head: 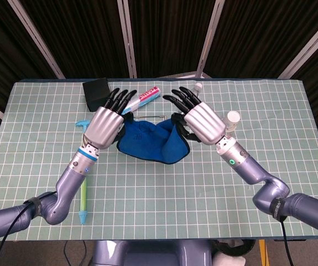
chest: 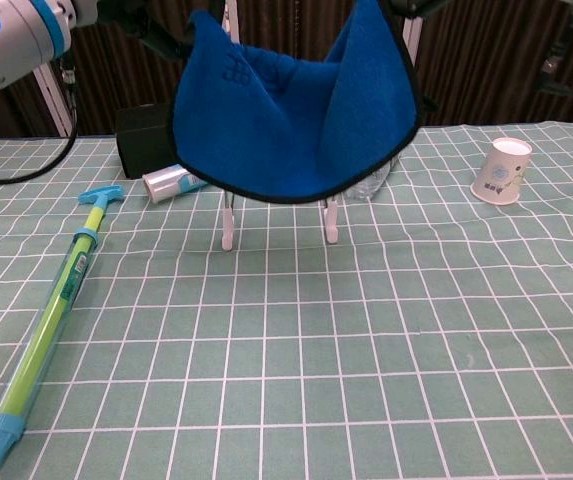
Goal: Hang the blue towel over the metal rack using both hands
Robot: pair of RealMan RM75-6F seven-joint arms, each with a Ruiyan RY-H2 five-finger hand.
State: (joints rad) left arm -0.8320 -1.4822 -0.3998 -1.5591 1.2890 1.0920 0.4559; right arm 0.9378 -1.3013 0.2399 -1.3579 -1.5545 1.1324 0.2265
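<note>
The blue towel hangs in the air, sagging between my two hands, above and in front of the metal rack. In the chest view only the rack's white feet show below the towel's hem; in the head view a short piece of its top bar shows behind the cloth. My left hand holds the towel's left upper corner and my right hand holds the right one, other fingers spread. In the chest view both hands are cut off by the top edge; only the left wrist shows.
A green and blue pump tube lies at the left. Behind the rack sit a black box, a roll of plastic wrap and a water bottle, mostly hidden. A paper cup stands at the right.
</note>
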